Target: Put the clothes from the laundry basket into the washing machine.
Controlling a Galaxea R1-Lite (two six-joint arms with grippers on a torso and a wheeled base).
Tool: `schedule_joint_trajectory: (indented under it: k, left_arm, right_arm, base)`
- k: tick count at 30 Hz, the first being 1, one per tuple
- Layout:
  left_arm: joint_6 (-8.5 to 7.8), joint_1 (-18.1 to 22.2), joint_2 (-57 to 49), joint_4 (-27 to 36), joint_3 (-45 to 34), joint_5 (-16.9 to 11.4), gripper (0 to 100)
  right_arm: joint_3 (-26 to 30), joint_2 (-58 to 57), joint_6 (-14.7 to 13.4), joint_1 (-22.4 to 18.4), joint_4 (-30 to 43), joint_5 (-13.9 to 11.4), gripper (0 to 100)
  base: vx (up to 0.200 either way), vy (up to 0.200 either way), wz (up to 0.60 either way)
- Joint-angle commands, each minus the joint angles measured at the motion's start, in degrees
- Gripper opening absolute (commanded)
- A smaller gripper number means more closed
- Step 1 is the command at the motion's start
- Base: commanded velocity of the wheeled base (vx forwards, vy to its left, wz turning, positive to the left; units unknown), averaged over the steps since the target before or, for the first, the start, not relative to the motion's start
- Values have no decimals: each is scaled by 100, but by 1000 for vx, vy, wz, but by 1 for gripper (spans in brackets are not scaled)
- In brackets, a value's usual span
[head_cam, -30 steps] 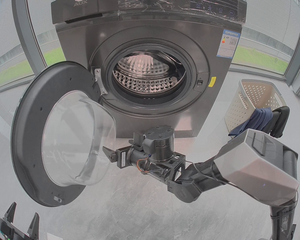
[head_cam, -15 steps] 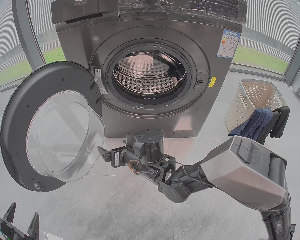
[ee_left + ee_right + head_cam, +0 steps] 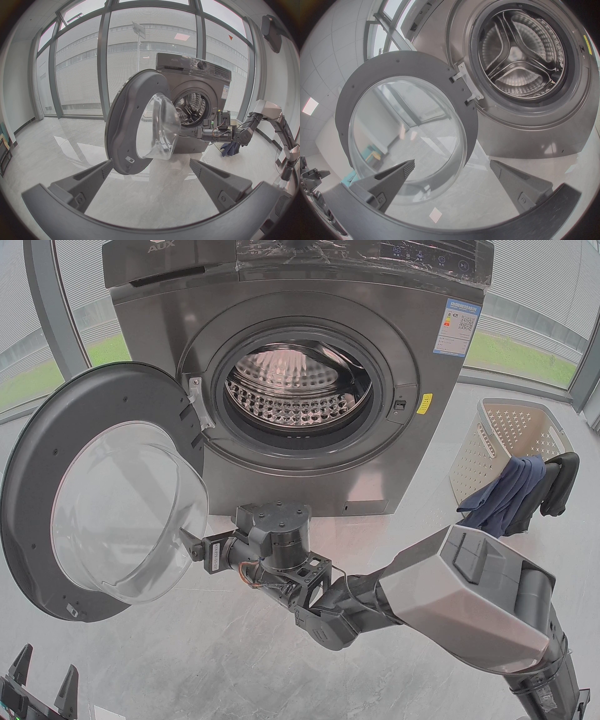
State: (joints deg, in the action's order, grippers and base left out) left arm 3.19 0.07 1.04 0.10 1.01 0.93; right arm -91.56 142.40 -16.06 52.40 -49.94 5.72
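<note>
Clothes (image 3: 509, 493) hang over the laundry basket (image 3: 500, 427) rim, right of the washing machine (image 3: 375, 477). Left gripper (image 3: 40, 680): low, fingers spread, empty. Right gripper (image 3: 189, 544): spread wide, empty, just beside the door (image 3: 62, 490) glass. Door swung left, off the drum (image 3: 297, 390) mouth.

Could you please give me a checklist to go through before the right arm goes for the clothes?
1. The washing machine door is swung open: ok.
2. The drum is free of obstructions: ok.
3. The right gripper is open and empty: ok.
4. It is clear of the door's glass: cannot tell; its tip sits right by it.
5. The clothes hang reachable over the laundry basket rim: ok.
6. The left gripper is open and empty: ok.
</note>
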Motion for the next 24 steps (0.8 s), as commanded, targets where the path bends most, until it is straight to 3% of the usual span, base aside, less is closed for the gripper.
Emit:
schedule_joint_trajectory:
  k: [1,3,6,11,14,16,17,19,23,24]
  left_arm:
    - [6,1,-77,-1,-92,4,100]
    - [6,1,-77,-1,-92,4,100]
    - [6,1,-77,-1,-92,4,100]
    - [6,1,-77,-1,-84,4,100]
    - [-3,1,-77,-1,-92,4,100]
    - [-3,1,-77,-1,-92,4,100]
    - [-3,1,-77,-1,-92,4,100]
    - [-3,1,-77,-1,-92,4,100]
    - [-3,1,-77,-1,-92,4,100]
    - [-3,1,-77,-1,-84,4,100]
  right_arm:
    - [7,60,-3,-36,-15,17,100]
    - [279,-265,23,-89,-24,17,100]
    - [1255,-1302,85,-406,20,8,100]
    - [3092,-3078,401,-915,-15,0,100]
    - [4753,-4633,516,-1372,-15,8,100]
    - [5201,-5090,612,-1592,2,8,100]
    - [5922,-5837,858,-2111,-15,0,100]
    - [6502,-6497,1043,-2620,-6,-36,100]
    - [7407,-7630,1096,-3236,37,-44,100]
    - [7856,-8158,1105,-3490,46,-44,100]
  base:
    - [0,0,0]
    - [0,0,0]
    - [0,0,0]
    - [0,0,0]
    - [0,0,0]
    - [0,0,0]
    - [0,0,0]
    - [0,0,0]
    - [0,0,0]
    - [0,0,0]
